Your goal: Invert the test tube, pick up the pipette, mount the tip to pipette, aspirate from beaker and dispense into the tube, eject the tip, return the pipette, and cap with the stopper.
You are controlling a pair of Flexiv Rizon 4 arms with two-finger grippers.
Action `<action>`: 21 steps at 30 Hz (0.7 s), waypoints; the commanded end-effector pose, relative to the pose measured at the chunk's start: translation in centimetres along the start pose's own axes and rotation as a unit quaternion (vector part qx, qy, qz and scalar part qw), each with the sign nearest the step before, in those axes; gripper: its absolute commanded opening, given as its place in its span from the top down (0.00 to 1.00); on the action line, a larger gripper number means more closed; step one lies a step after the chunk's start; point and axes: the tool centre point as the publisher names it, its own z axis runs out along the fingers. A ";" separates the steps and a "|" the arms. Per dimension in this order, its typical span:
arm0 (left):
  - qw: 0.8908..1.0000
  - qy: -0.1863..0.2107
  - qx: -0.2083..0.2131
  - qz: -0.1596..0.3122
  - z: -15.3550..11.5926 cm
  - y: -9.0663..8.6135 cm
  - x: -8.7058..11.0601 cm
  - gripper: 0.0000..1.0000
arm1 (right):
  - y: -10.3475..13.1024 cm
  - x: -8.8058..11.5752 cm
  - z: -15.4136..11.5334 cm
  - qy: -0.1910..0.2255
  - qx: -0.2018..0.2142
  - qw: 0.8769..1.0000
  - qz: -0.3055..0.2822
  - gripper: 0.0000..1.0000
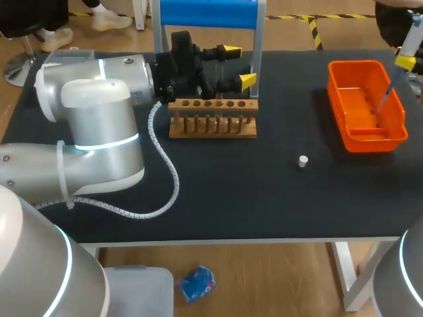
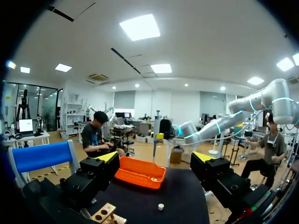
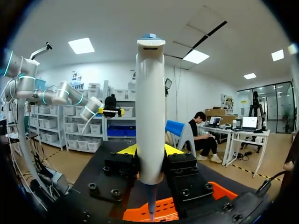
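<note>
My right gripper [image 1: 408,58] is at the far right edge, shut on a white pipette [image 3: 150,112] held upright between its yellow tips. The pipette's thin lower end [image 1: 384,92] points down into the orange tray [image 1: 396,135]. The wooden test tube rack [image 1: 211,127] stands at the middle back with several holes along its top. My left gripper [image 1: 238,66] hovers open just behind and above the rack, with nothing clearly between its fingers. A small white stopper [image 1: 303,160] lies on the black tabletop. From the left wrist, the open left gripper [image 2: 156,161] faces the tray [image 2: 140,176] and stopper [image 2: 160,206].
A blue-topped metal frame [image 1: 206,13] stands behind the rack, close to my left gripper. My bulky left arm [image 1: 99,112] and its white coiled cable [image 1: 168,172] cover the table's left part. The table's front edge runs below the stopper.
</note>
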 end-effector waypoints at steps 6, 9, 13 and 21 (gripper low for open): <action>1.000 -0.004 0.002 0.000 0.1 0.1 0.1 0.00 | -0.1 0.0 0.2 0.005 0.004 1.000 0.004 1.00; 1.000 -0.004 0.002 0.000 0.1 0.1 0.1 0.00 | -0.2 0.1 0.3 0.005 0.005 1.000 0.005 1.00; 1.000 -0.004 0.002 0.000 0.1 0.1 0.1 0.00 | -0.3 0.2 0.3 0.004 0.007 1.000 0.007 1.00; 1.000 -0.004 0.002 0.000 0.1 0.1 0.1 0.00 | -0.3 0.2 0.5 0.001 0.009 1.000 0.007 1.00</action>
